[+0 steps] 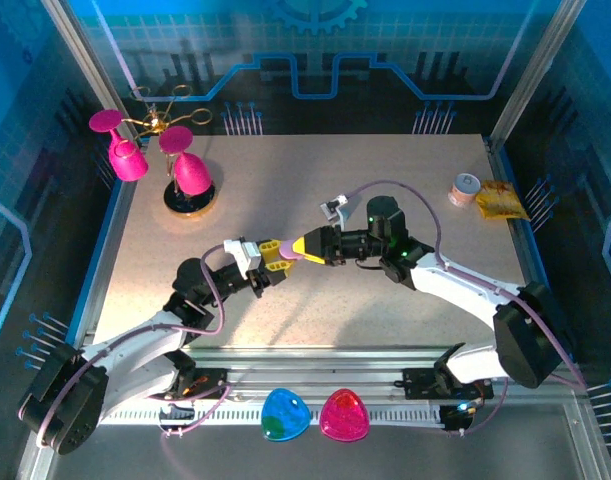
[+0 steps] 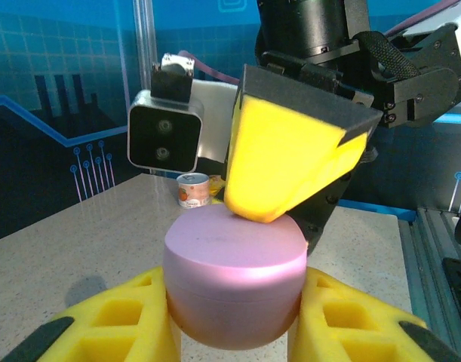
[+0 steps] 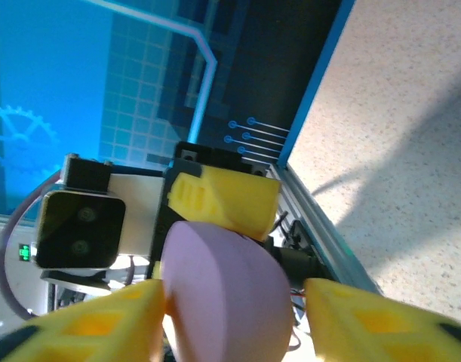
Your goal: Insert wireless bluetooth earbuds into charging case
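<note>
cool blue cast; overhead light brightens table, soft shadows, slight blur.

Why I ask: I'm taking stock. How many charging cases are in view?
1: purple case in the left fingers. More may be hidden.

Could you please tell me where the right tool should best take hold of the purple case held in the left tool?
Take the free end of the purple case that sticks out past the left tool, coming head-on from the opposite side. The left fingers clamp its rounded sides, so the right tool should probably pinch top and underside, crosswise to them.
</note>
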